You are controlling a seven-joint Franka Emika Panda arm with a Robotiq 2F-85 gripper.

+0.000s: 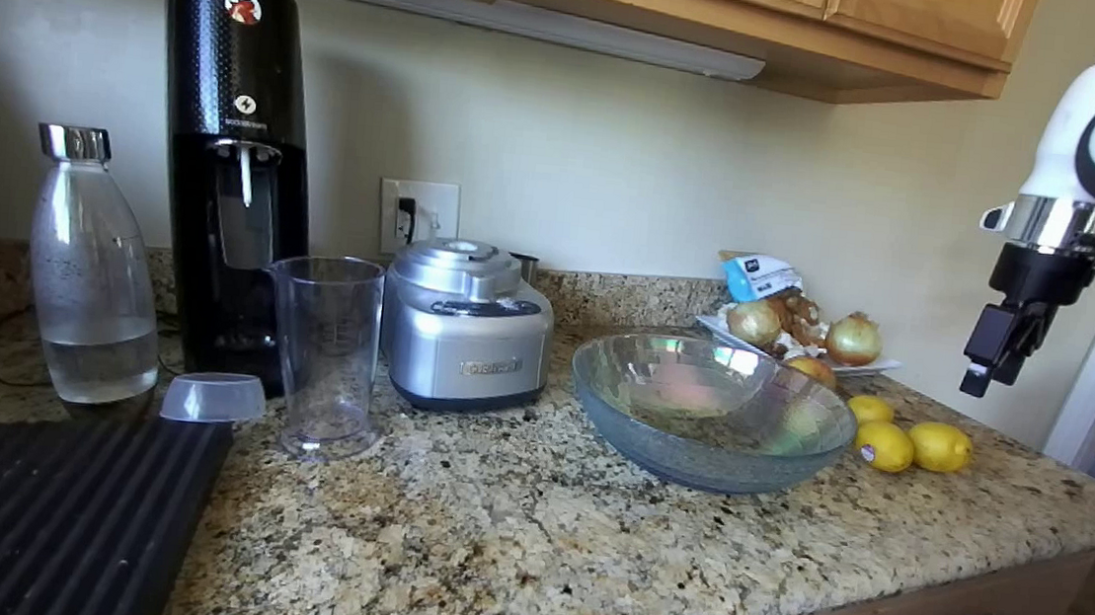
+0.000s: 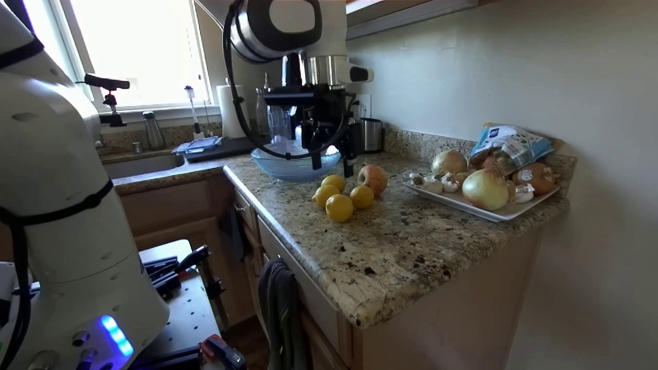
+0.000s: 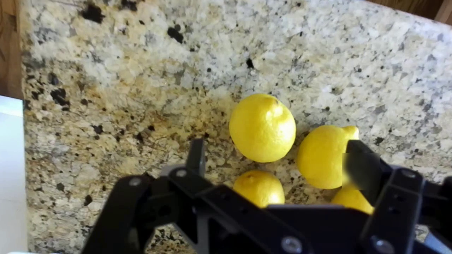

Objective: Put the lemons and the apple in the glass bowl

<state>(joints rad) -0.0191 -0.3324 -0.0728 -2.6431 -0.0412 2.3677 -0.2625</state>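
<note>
Several yellow lemons (image 1: pixel 940 447) (image 2: pixel 339 207) lie grouped on the granite counter beside the glass bowl (image 1: pixel 693 459) (image 2: pixel 288 168). The reddish apple (image 2: pixel 373 179) sits next to them toward the wall; in an exterior view it is partly hidden behind the bowl rim (image 1: pixel 811 371). My gripper (image 1: pixel 991 374) (image 2: pixel 332 165) is open and empty, pointing down above the lemons. In the wrist view lemons (image 3: pixel 262 127) show beyond and between the spread fingers (image 3: pixel 277 150); some are partly covered by the gripper. The apple is out of view there. No fruit is clearly seen inside the bowl.
A white plate (image 2: pixel 475 206) with onions, garlic and a blue bag stands by the wall. A steel food processor (image 1: pixel 467 340), a clear cup (image 1: pixel 325 357), a black soda maker (image 1: pixel 231 181) and a bottle (image 1: pixel 97 298) stand beyond the bowl. Wooden cabinets (image 1: pixel 732 7) hang above.
</note>
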